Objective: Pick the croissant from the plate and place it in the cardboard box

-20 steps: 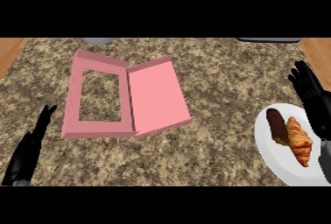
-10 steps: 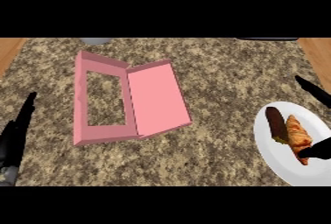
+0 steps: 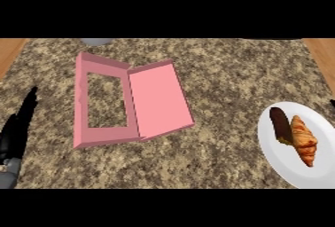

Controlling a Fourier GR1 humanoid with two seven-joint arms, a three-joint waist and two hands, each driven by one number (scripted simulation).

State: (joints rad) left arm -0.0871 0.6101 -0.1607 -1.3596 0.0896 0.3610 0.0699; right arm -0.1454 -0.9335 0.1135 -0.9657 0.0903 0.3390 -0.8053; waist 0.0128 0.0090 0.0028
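Observation:
A golden croissant (image 3: 305, 142) lies on a white plate (image 3: 288, 170) at the right edge of the counter, next to a dark brown pastry (image 3: 281, 125). The box (image 3: 82, 106) is pink and lies open left of centre, its windowed lid folded out to the left, showing the counter, and its solid bottom to the right. My left hand (image 3: 21, 119) shows at the left edge, fingers straight and pointing up, well away from the box and holding nothing. Of my right hand only a dark sliver (image 3: 332, 103) shows at the right edge, above the plate.
The speckled granite counter (image 3: 222, 75) fills the view. A grey round object (image 3: 97, 41) peeks in at the top edge behind the box. Wooden strips show at the top left (image 3: 9, 51) and top right (image 3: 322, 53) corners.
My right hand, which was over the plate and croissant, has drawn back to the right and almost left the view. The left hand stays at the left edge, slightly shifted.

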